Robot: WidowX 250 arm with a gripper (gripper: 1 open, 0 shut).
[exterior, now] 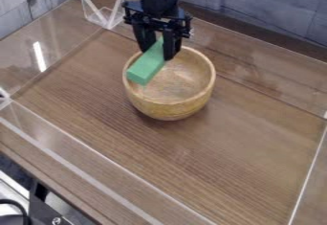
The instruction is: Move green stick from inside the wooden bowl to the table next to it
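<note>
Over the wooden bowl's (192, 98) left rim, the claw (151, 45) grips the green stick (147, 64), bare table (83, 104) leftward.

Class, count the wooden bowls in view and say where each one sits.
1. The wooden bowl sits on the table, just in front of the gripper. No other bowl shows.

1. your wooden bowl (192, 101) sits on the table (115, 133), near the frame's middle.
2. you have clear walls (29, 74) along the table's left side.
</note>
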